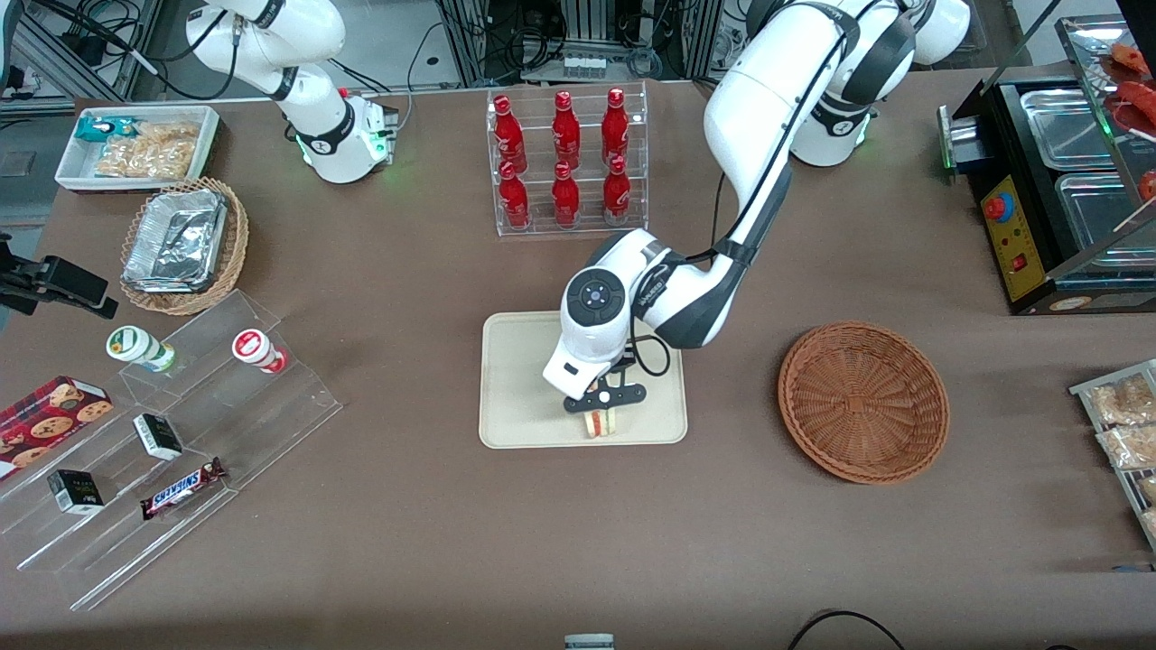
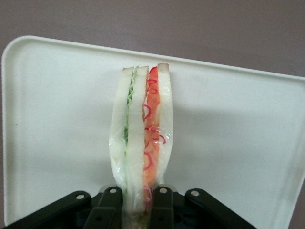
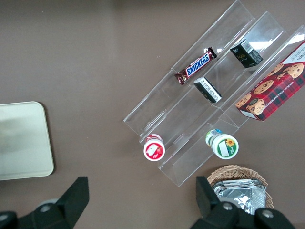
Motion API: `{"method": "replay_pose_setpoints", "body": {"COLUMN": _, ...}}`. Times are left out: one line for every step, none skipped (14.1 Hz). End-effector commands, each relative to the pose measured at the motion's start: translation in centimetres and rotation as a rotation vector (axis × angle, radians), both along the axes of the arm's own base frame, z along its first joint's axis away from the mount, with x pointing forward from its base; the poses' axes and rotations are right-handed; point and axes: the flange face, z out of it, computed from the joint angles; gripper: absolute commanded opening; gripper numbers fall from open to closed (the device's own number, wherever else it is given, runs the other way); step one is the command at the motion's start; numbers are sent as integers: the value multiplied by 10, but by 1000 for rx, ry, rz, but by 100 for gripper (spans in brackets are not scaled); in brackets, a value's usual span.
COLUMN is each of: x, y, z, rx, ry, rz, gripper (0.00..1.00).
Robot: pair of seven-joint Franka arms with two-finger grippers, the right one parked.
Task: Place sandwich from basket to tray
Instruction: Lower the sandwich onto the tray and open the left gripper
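My gripper [image 1: 602, 408] is low over the tray [image 1: 515, 361], near its edge closest to the front camera, fingers [image 2: 162, 207] clamped on the sandwich [image 1: 601, 424]. Wrist view: the sandwich [image 2: 141, 148] is a narrow wedge in clear glossy film, three pale soft bread slices, green shreds in one seam, red-orange filling in the other. The black matte fingers pinch it at one end, bread squeezed between them. The rest of the wedge sticks out over the tray [image 2: 57, 119]; cannot tell if it touches the surface.

Tray: flat, smooth, cream plastic, rounded corners, low rim. It sits on a brown matte table [image 1: 433, 560].

The basket [image 1: 862, 400] is round, shallow, reddish-brown woven wicker with a spiral weave; it lies beside the tray, toward my arm's end of the table, well apart from it, nothing in it.

Farther from the front camera than the tray: a clear acrylic rack [image 1: 569, 162] holding six red bottles in two rows.

Toward the parked arm's end: a lighter tan wicker basket [image 1: 167, 303] with crinkled foil trays, a white bin of bagged snacks [image 1: 135, 149], and stepped clear acrylic shelves [image 1: 181, 451] with a Snickers bar [image 1: 183, 487], small dark boxes, two round-lidded cups and a red cookie box [image 1: 45, 420].
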Motion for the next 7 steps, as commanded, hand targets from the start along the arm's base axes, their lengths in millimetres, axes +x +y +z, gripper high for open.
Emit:
{"method": "replay_pose_setpoints", "body": {"x": -6, "y": -14, "z": 6, "rx": -19, "ry": -8, "rz": -6, "gripper": 3}}
{"method": "replay_pose_setpoints", "body": {"x": -8, "y": -17, "z": 4, "rx": -21, "ry": -2, "rz": -14, "gripper": 3}}
{"method": "replay_pose_setpoints", "body": {"x": -9, "y": -16, "z": 2, "rx": -17, "ry": 0, "rz": -18, "gripper": 3}}
{"method": "replay_pose_setpoints", "body": {"x": -13, "y": -15, "z": -2, "rx": -10, "ry": 10, "rz": -25, "gripper": 3}}
{"method": "replay_pose_setpoints", "body": {"x": -18, "y": -15, "z": -7, "rx": -4, "ry": 20, "rz": -29, "gripper": 3}}
{"method": "replay_pose_setpoints", "body": {"x": -24, "y": -18, "z": -9, "rx": -4, "ry": 32, "rz": -39, "gripper": 3}}
{"method": "replay_pose_setpoints", "body": {"x": -26, "y": -18, "z": -12, "rx": -1, "ry": 37, "rz": -45, "gripper": 4}}
